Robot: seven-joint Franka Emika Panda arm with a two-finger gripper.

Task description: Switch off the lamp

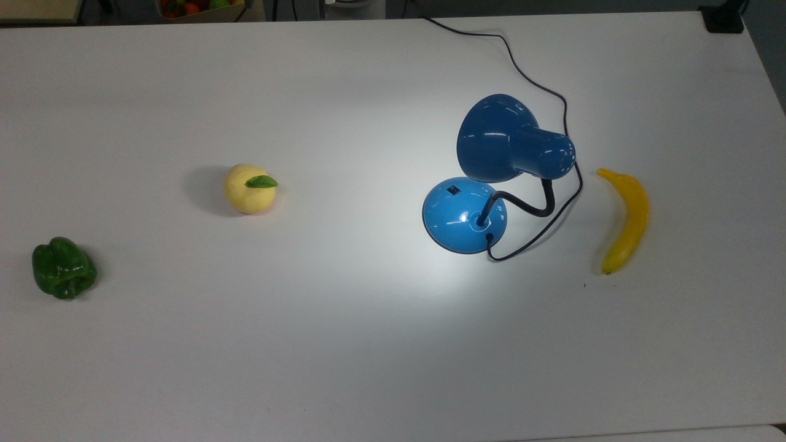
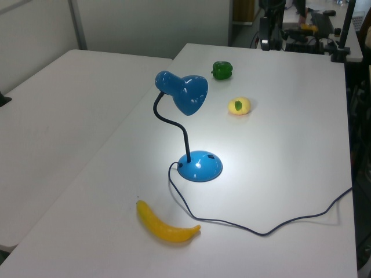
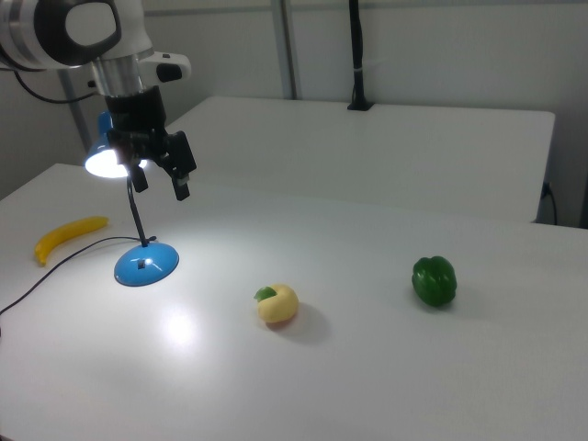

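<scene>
From the top view, the lamp (image 1: pixel 485 184) is lit and throws a bright pool on the table (image 1: pixel 344 368); its small black switch (image 1: pixel 453 189) sits on the domed base toward the top view's upper left, partly under the shade (image 1: pixel 497 138), so I judge I should come in from that open side with one fingertip, press straight down, and keep clear of the neck and the cord (image 1: pixel 534 83). A banana (image 1: pixel 626 218) lies near on the top view's right; a yellow fruit (image 1: pixel 250 188) and a green pepper (image 1: pixel 64 268) are well apart on the left. In the left view, the lamp stands mid-table with the shade tilted toward the fruit, the switch facing the left view's right. In the right view, the gripper (image 3: pixel 158 175) only appears in front of the glowing shade; it hangs high and far from the lamp, pointing down, with its fingers (image 3: pixel 182 170) spread apart and holding nothing.
</scene>
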